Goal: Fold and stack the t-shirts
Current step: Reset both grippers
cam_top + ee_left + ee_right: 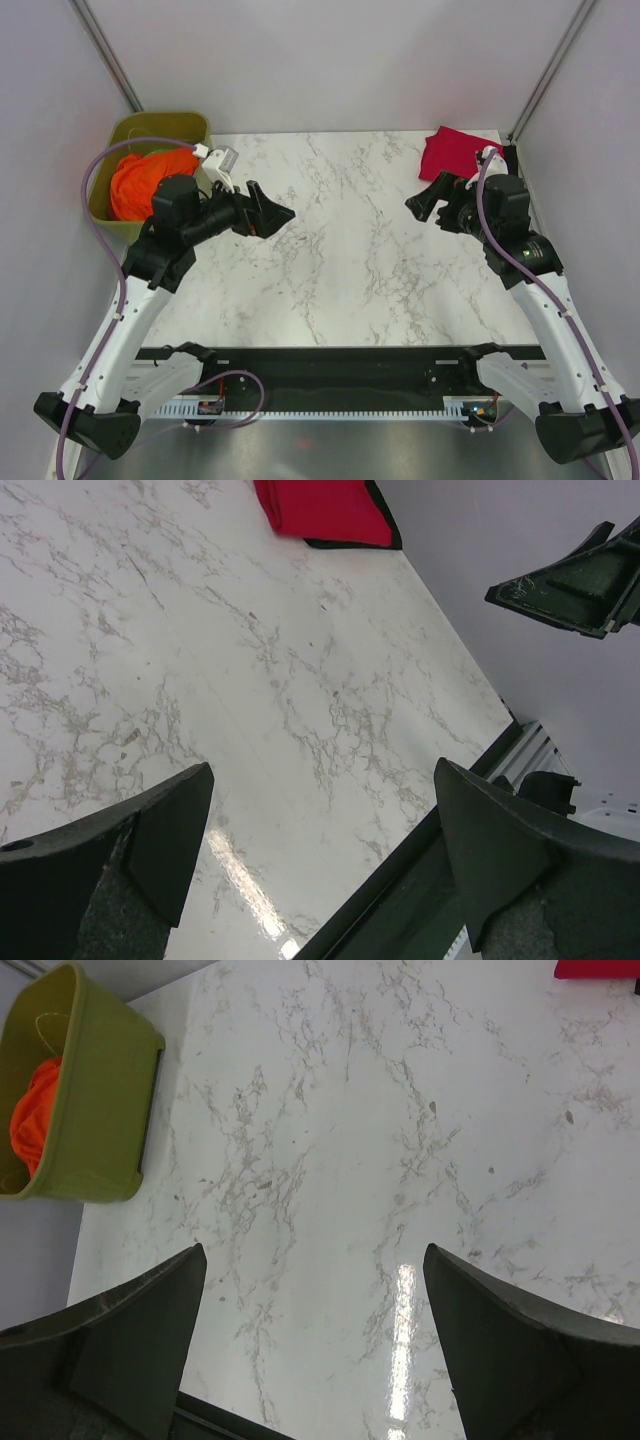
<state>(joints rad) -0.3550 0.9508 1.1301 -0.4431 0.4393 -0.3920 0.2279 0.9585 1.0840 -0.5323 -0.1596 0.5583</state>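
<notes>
My left tool [272,205] and right tool [425,195] hang open, holding nothing. Red t-shirt [458,150] sits folded on the black t-shirt [345,546] at the far right corner of the desk [350,260], so I'd say it's basically done

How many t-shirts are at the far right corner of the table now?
2: a folded crimson t-shirt on top, and a black t-shirt under it, only its edge showing in the left wrist view. More may be hidden beneath.
</notes>
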